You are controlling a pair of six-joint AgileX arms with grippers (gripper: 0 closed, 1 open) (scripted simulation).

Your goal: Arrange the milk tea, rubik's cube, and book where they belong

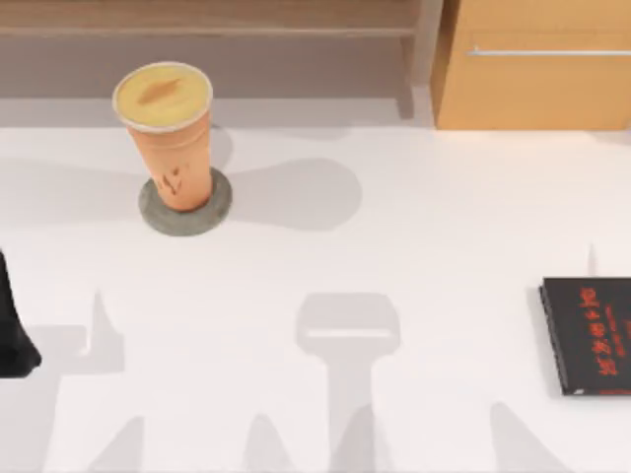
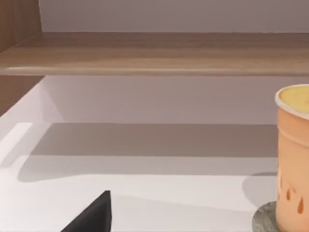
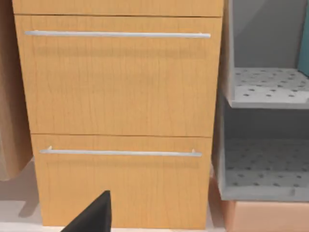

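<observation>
The milk tea point(image 1: 163, 138), a tall orange-tan cup with a pale yellow lid, stands upright on a round grey coaster point(image 1: 212, 212) at the table's back left. In the left wrist view the milk tea point(image 2: 294, 159) rises at the picture's edge, well apart from a black part of my left gripper point(image 2: 94, 217). My left arm point(image 1: 15, 330) sits at the table's left edge. A black part of my right gripper point(image 3: 94, 212) faces a wooden drawer cabinet point(image 3: 120, 87). The rubik's cube is out of view. A teal sliver point(image 3: 305, 38) shows on a grey shelf; I cannot tell if it is the book.
A thin black book with red lettering point(image 1: 590, 335) lies flat at the table's right edge. A low wooden shelf point(image 1: 207, 20) runs along the back left. The drawer cabinet point(image 1: 532, 69) stands at the back right, with a grey perforated rack point(image 3: 265, 145) beside it.
</observation>
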